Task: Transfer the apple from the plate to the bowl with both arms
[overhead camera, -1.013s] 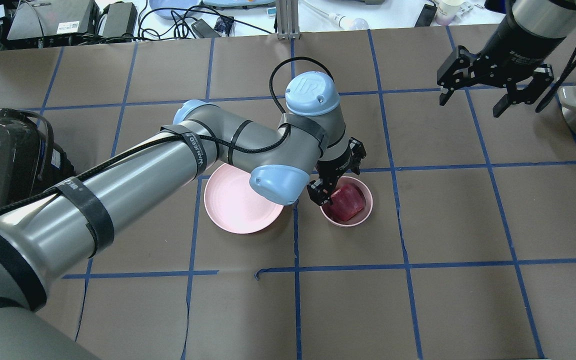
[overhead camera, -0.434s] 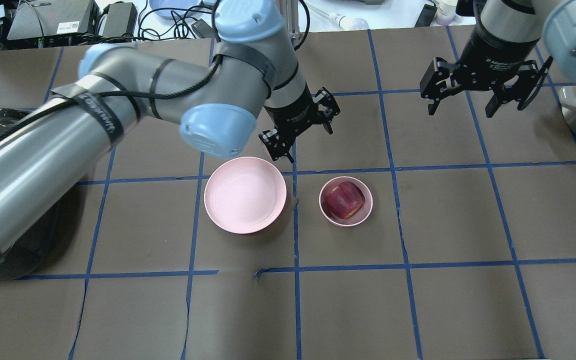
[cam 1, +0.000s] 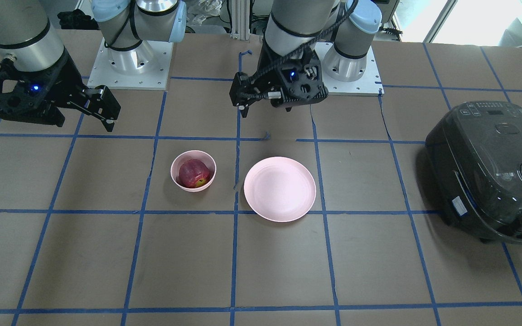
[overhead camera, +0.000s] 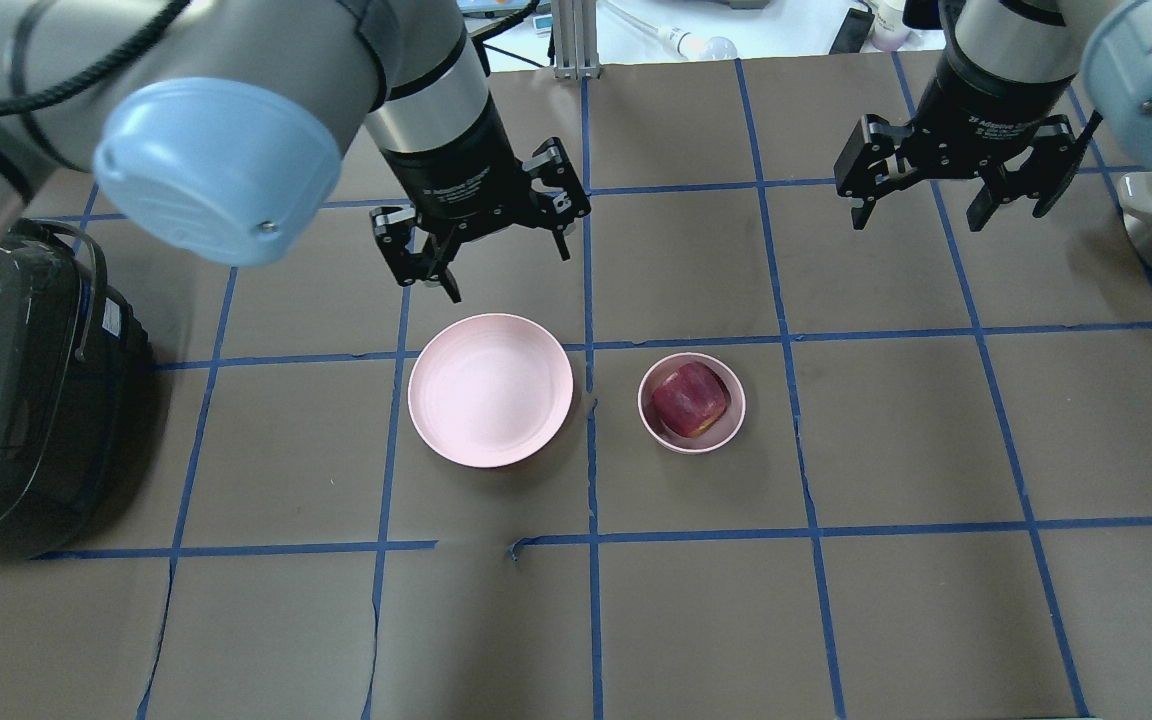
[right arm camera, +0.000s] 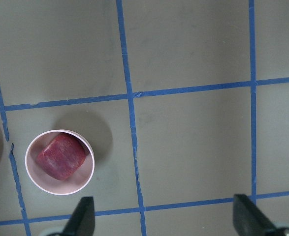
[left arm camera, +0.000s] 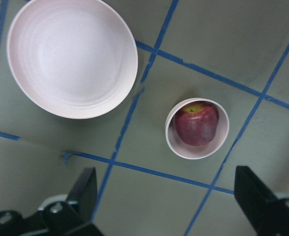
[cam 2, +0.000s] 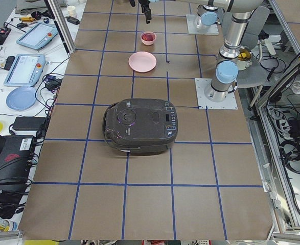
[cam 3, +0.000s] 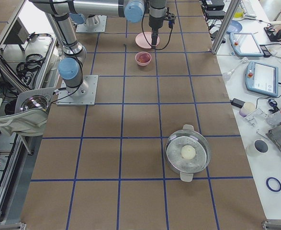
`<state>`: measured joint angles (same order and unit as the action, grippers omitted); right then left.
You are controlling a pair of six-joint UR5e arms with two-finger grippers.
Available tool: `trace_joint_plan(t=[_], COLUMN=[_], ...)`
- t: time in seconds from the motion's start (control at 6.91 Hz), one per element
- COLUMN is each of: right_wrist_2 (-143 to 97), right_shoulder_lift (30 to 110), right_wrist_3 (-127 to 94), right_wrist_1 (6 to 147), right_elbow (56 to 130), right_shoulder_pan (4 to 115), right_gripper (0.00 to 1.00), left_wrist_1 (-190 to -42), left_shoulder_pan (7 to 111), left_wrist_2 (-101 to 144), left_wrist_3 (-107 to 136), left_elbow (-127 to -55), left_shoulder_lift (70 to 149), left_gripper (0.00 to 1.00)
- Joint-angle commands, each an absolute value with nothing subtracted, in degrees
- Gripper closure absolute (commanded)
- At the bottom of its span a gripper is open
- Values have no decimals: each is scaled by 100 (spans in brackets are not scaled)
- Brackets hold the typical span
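The small dark red apple point(overhead camera: 690, 400), smooth-skinned and a little blocky with a yellow patch at one end, lies inside the small, deep, round pale pink bowl point(overhead camera: 691, 446) and fills most of it. The wide, shallow, matte pale pink plate point(overhead camera: 490, 390) with faint rings sits at 9 o'clock of the bowl, near but not touching. Both stand on the table point(overhead camera: 836, 620), which is covered with brown paper and blue tape lines. The left gripper point(overhead camera: 501, 262), black with two fingers, hangs at 12 o'clock of the plate, spread wide and holding nothing. The right gripper point(overhead camera: 918, 215) hangs at about 1 o'clock of the bowl, well apart, also wide and without load. A glossy dark rounded rice cooker point(overhead camera: 16, 400) is at 9 o'clock of the plate.
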<state>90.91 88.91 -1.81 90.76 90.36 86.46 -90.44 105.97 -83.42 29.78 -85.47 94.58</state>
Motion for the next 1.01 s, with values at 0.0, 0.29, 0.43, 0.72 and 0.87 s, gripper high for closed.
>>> trace_joint_plan(t=[0.0, 0.29, 0.43, 0.72, 0.87], right_wrist_2=[9070, 9062, 9062, 9062, 9070], right_shoulder_lift=[8991, 9044, 9044, 9044, 9044], right_wrist_3=[-211, -211, -211, -211, -211], right_wrist_1=[9088, 9114, 9106, 9114, 9114], right_elbow=[9026, 9035, 9035, 9035, 9044], right_shoulder_pan=[8648, 8648, 8648, 8648, 8648], right_gripper=[0, 0, 0, 0, 0], left_wrist_1=[-9265, -9246, -9237, -9088, -9079], left_shoulder_pan=[10033, 9284, 9229, 9220, 9220], left_wrist_2=[-8543, -8551, -8552, -8796, -8859], left_wrist_3=[1345, 495, 475, 379, 369], left_elbow=[-8613, -8543, -8586, -8587, -8604], left_shoulder_lift=[9176, 9071, 9044, 9027, 9026], left_gripper=[0, 0, 0, 0, 0])
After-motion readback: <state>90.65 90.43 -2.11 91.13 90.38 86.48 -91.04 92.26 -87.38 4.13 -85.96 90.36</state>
